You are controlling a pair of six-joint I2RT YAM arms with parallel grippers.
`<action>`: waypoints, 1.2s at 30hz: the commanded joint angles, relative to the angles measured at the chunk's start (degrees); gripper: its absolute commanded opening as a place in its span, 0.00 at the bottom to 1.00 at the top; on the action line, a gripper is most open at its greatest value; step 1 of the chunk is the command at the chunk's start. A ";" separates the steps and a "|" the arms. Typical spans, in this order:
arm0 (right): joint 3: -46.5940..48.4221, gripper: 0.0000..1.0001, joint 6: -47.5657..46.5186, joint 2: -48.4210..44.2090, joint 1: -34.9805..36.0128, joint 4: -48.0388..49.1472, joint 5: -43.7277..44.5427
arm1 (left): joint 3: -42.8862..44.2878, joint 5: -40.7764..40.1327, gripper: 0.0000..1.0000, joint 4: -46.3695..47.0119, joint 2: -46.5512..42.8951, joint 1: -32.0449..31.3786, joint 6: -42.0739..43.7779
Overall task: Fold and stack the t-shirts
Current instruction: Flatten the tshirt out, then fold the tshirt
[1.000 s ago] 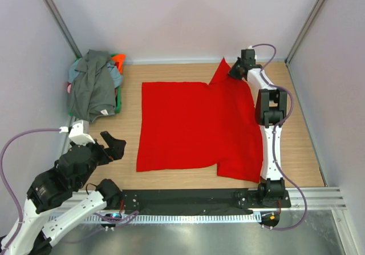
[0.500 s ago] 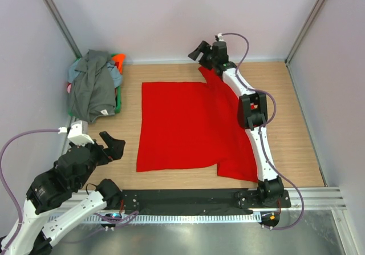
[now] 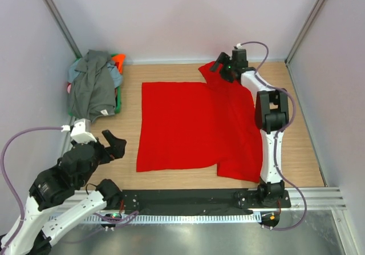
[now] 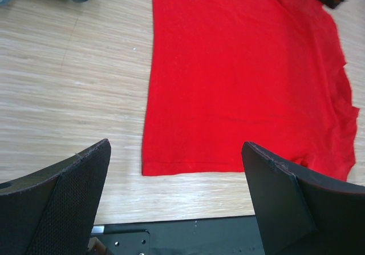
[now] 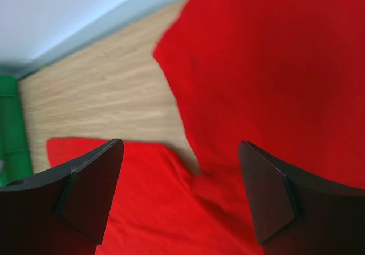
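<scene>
My right fingers point(image 3: 220, 68) have swung back right, released above the red t-shirt point(image 3: 188, 124) sleeve | left fingers point(image 3: 116, 145) released, clear | grey t-shirt heap point(image 3: 91, 89) far-left

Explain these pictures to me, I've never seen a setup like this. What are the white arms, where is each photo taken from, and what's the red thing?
These are two robot arms bolted at the near edge of a wooden table. The wide picture looks down from above and behind them. The other two come from a small camera on each wrist, so the dark shapes at the bottom are that gripper's own fingers. A red t-shirt lies spread flat in the middle. A pile of other shirts, dark grey on top, sits in the far left corner. The right gripper reaches over the red shirt's far sleeve, fingers apart. The left gripper sits near its base, also open. Neither holds anything.
</scene>
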 commanded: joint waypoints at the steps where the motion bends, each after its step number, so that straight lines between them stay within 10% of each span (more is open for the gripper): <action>1: -5.81 0.88 -8.83 -19.50 1.33 -8.02 8.35 | 0.50 -1.72 0.96 0.56 4.60 0.30 -0.84; 6: -25.75 0.90 -6.93 -42.99 4.93 -25.69 33.33 | 1.38 -0.84 0.95 0.03 10.92 0.39 -0.40; 15: -68.31 0.83 17.06 -83.97 24.86 -35.46 26.59 | 0.77 -1.10 0.95 0.47 8.91 0.65 -0.58; 21: -74.31 0.82 32.27 -89.00 44.61 -42.05 31.85 | 0.95 6.84 0.92 -0.79 16.73 0.65 -7.42; 28: -67.83 0.84 45.28 -73.48 67.30 -52.33 42.56 | -11.88 15.24 0.87 5.12 17.53 -0.84 -17.53; 36: -67.36 0.85 49.08 -76.15 72.35 -49.54 49.00 | -23.22 15.08 0.82 9.61 16.56 -3.21 -25.79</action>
